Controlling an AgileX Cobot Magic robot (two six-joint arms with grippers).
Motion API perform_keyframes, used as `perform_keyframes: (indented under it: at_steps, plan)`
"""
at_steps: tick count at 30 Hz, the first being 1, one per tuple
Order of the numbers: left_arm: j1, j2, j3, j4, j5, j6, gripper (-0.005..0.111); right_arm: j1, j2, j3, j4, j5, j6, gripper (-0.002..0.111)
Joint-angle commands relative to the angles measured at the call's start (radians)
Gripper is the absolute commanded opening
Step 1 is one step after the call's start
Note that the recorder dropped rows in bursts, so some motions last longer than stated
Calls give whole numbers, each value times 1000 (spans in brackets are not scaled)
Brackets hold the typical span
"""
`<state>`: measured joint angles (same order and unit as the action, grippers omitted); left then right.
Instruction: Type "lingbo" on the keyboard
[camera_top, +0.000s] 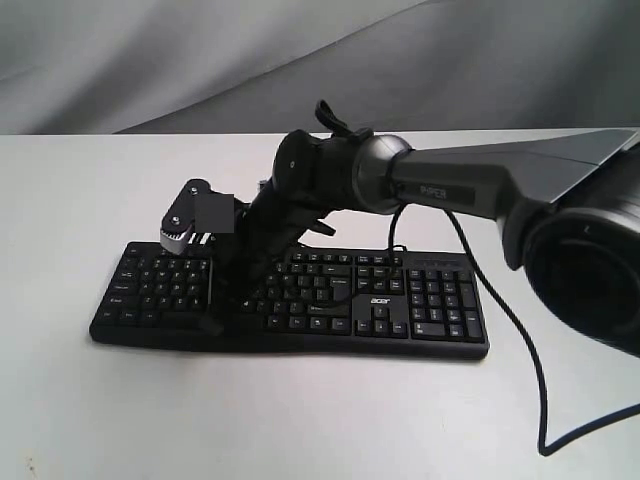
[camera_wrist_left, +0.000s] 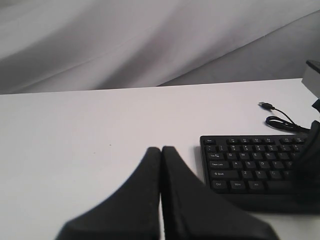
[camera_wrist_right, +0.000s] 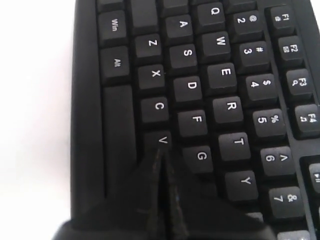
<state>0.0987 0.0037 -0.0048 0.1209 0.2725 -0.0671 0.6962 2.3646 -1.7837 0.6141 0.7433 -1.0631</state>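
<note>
Two grippers: both are closed on nothing, jaws pressed together into one narrow tip; only the right one is at the keys.
Exterior view, keyboard: the wide flat black full-size keyboard (camera_top: 380, 300) lies on the white tabletop (camera_top: 100, 420), near its middle.
Exterior view, long axis: it runs left to right across the view. The number pad and "acer" logo are at the right end, the space-bar edge faces the camera, and the legends read upright.
Exterior view, right gripper: the right gripper (camera_top: 214, 320) reaches across the middle and comes down steeply on the lower rows of the keyboard's left half.
Left wrist view, left gripper: the left gripper (camera_wrist_left: 161, 152) hangs over bare table near the Ctrl/Shift end, apart from the keyboard (camera_wrist_left: 250, 165).
Left wrist view, cable: a thin black cable (camera_wrist_left: 280, 120) lies beyond the back edge, its plug free.
Right wrist view, right gripper: the tip of the right gripper (camera_wrist_right: 160, 157) sits at the edge of the V key (camera_wrist_right: 161, 140), with the G key (camera_wrist_right: 201, 156) just beside it. The cap under the tip is hidden, so contact cannot be told.
Step in hand: judged to be the "g" or "b" of "lingbo".
Technique: centre the closed tip on one cap, clear of V. Descend straight, press briefly, and lift clear before travelling, so that no neighbour is dragged and no letter repeats.
</note>
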Motion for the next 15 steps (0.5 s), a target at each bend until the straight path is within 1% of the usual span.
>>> perform_keyframes:
  at_steps: [1, 3, 6, 9, 10, 15]
  plan:
    - [1, -4, 5, -4, -7, -2, 1, -5, -58, 7, -61, 12, 14, 0]
    - [1, -4, 5, -4, -7, -2, 1, -18, -91, 7, -104, 29, 39, 0]
    - [1, -4, 5, -4, -7, -2, 1, -64, -103, 19, -162, 81, 93, 0]
    - [1, -4, 5, -4, -7, -2, 1, -87, -113, 90, -149, 11, 81, 0]
    - [1, -4, 5, -4, -7, -2, 1, -99, -115, 116, -117, -11, 55, 0]
    - [1, -4, 5, -4, -7, -2, 1, -112, -115, 134, -77, -41, 18, 0]
